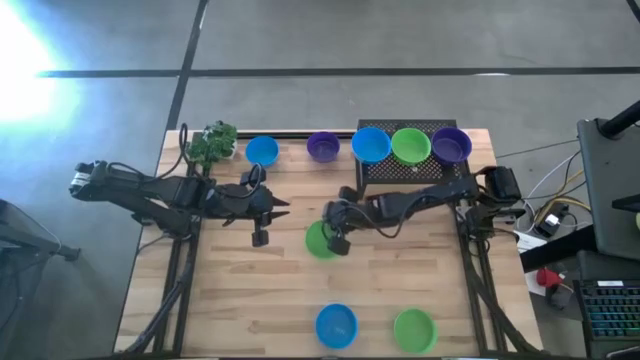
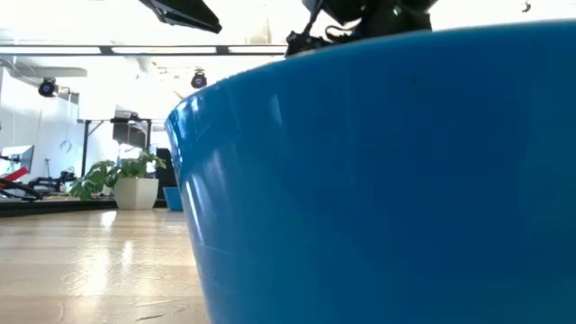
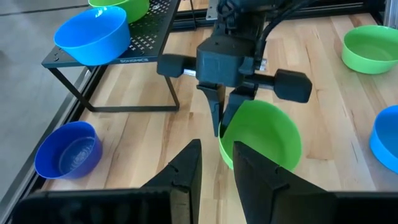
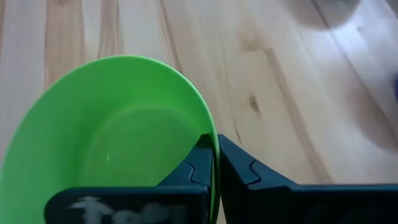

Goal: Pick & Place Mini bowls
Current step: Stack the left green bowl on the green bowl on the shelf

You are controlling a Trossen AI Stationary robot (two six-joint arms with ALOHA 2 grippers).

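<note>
Right gripper [image 1: 338,240]: pinched nearly closed on the rim of the green bowl [image 1: 321,240], 1 finger inside the wall and 1 outside; the right wrist view shows the rim squeezed between them.
Green bowl, position: mid-table, in front of the black wire rack [image 1: 412,172]; it sits tilted in the grasp. I cannot tell whether its base touches the table [image 1: 250,300].
Left gripper [image 1: 268,211]: just beside the bowl, fingers only a little apart, holding nothing.
Rack load: 3 bowls on top, blue [image 1: 371,144], green [image 1: 410,145], purple [image 1: 451,145].
Risk 1: thin glossy rim, so I judge the bowl may swing or slip out if I move quickly.
Risk 2: left gripper sits close; a sweep toward it may clip the bowl or the fingers.
Risk 3: rack top looks crowded; setting down there may nudge a neighbour off.
Risk 4: the low view is blocked by a blue bowl [image 2: 387,180], so I have no side check on height.
</note>
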